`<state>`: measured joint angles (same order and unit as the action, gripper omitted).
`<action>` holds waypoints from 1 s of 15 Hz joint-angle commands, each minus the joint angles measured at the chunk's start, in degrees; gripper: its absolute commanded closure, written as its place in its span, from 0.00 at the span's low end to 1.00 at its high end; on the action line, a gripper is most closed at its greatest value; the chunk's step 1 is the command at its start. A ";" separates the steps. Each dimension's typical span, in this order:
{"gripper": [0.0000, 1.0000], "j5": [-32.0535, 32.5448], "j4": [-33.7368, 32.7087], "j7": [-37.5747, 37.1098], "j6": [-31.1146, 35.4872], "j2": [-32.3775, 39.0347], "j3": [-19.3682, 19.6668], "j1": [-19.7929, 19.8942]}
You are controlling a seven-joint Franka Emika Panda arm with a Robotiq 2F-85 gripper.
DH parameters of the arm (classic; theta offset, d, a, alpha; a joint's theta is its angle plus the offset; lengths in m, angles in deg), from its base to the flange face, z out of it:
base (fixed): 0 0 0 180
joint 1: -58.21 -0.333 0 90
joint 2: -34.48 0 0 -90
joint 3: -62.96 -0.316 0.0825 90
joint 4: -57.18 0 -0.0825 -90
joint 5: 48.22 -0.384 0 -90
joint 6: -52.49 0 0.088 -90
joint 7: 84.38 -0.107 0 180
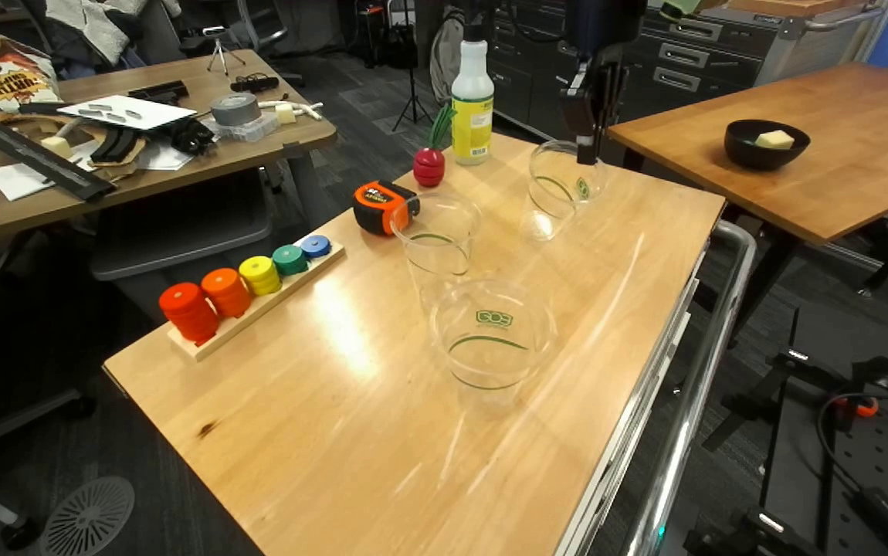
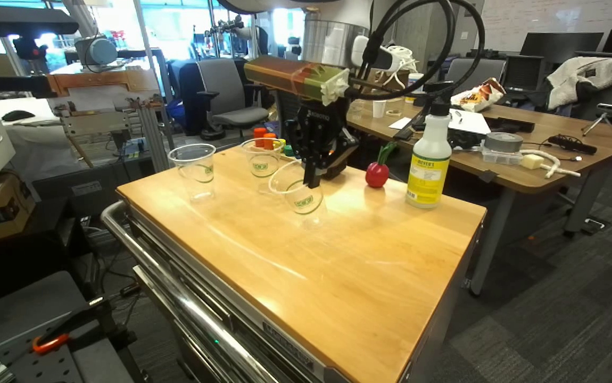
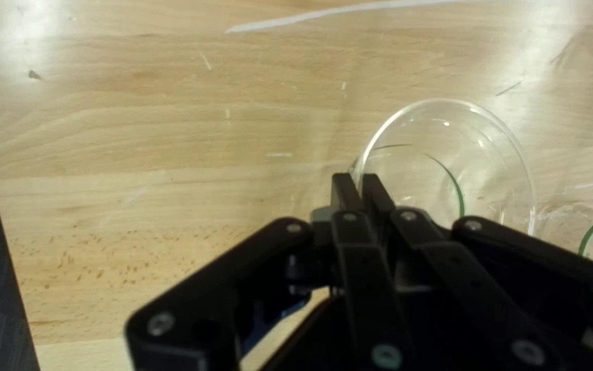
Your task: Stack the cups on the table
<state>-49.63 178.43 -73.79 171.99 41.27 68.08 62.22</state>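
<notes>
Lab: robot arm (image 2: 329, 43), whiteboard (image 2: 529, 18), monitors (image 2: 561, 43)

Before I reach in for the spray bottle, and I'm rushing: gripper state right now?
Robotiq gripper: closed, holding a tilted clear plastic cup by its rim.

I see a black gripper (image 3: 358, 184), round-ended links (image 3: 214, 283), pale lettering (image 2: 319, 115), round metal screws (image 3: 161, 323). Arm (image 2: 340, 11) is white with shiny silver band (image 2: 324, 43). Black cables (image 2: 481, 34) loop by an orange-olive box (image 2: 284, 77).
</notes>
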 commanded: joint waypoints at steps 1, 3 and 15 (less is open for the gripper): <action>0.98 1.16 -6.51 -5.93 -13.26 -0.04 -0.92 -0.55; 0.98 0.27 -11.51 -7.51 -20.54 0.50 -1.79 -1.08; 0.97 -10.01 -35.00 -10.71 -35.10 11.09 -6.48 -3.89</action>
<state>-57.01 149.49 -84.18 139.37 47.99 62.56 58.94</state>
